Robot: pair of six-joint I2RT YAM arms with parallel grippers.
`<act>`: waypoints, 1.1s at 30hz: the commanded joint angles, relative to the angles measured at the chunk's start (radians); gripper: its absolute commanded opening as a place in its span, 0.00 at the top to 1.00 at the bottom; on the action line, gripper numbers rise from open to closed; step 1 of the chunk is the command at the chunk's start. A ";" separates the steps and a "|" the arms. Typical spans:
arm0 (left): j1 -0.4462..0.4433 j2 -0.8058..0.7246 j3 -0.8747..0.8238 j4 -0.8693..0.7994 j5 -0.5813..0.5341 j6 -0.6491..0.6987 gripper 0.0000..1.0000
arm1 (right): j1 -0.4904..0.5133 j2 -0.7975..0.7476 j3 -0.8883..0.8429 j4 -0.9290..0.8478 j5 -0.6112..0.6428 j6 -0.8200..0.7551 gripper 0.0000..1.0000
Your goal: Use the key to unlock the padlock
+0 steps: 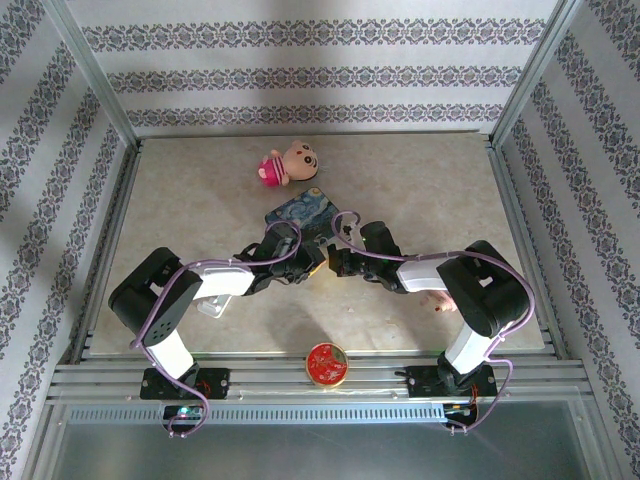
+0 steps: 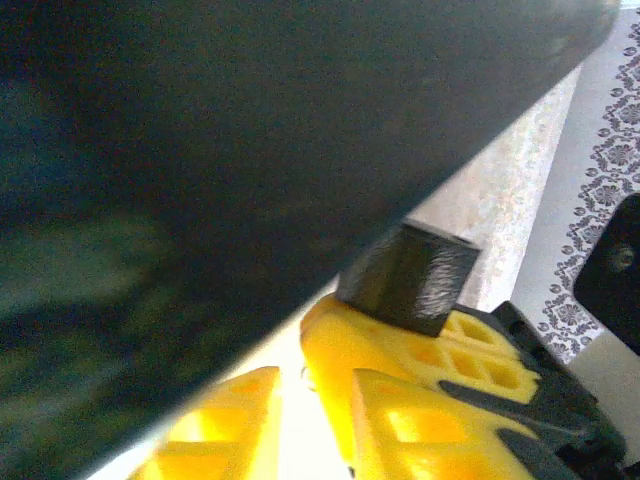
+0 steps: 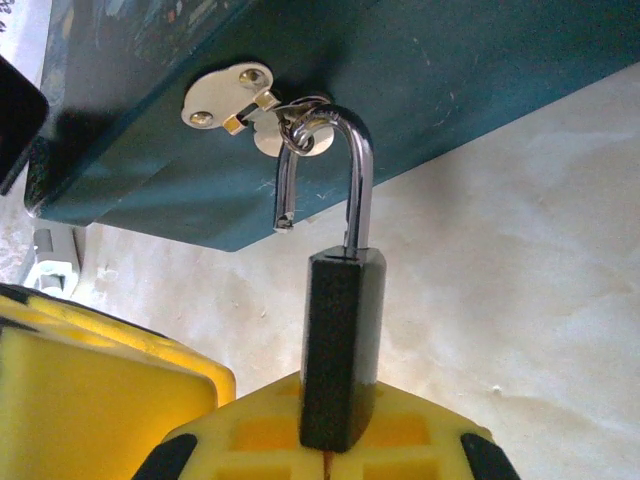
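The padlock (image 3: 340, 345) has a black body and a silvery shackle (image 3: 355, 175). The shackle stands open, its free end clear of the body, and is hooked through the hasp (image 3: 235, 100) of the blue tin (image 3: 420, 90). My right gripper (image 3: 330, 450) is shut on the lower end of the padlock's body. My left gripper (image 2: 300, 385) sits close beside it under the tin's dark side (image 2: 200, 150), open by a narrow gap with nothing seen between its yellow fingers (image 2: 215, 425). The padlock body (image 2: 410, 275) shows just beyond them. The key is hidden. From above, both grippers (image 1: 327, 262) meet at the tin's near edge (image 1: 300, 212).
A pink plush toy (image 1: 285, 165) lies behind the tin. A round red tin (image 1: 326, 363) rests on the near rail between the arm bases. A small clear block (image 1: 213, 304) lies by the left arm. Patterned walls close in the table (image 1: 200, 190) on three sides.
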 commanded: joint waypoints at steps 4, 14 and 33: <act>0.018 -0.056 -0.027 -0.015 -0.017 -0.027 0.67 | -0.009 -0.045 -0.016 0.042 0.036 0.008 1.00; 0.032 -0.168 -0.079 -0.059 -0.072 0.012 0.29 | -0.009 -0.056 -0.015 0.034 0.053 0.010 1.00; 0.084 -0.504 -0.066 -0.464 -0.438 0.370 0.01 | 0.032 -0.048 0.011 -0.003 0.115 0.048 1.00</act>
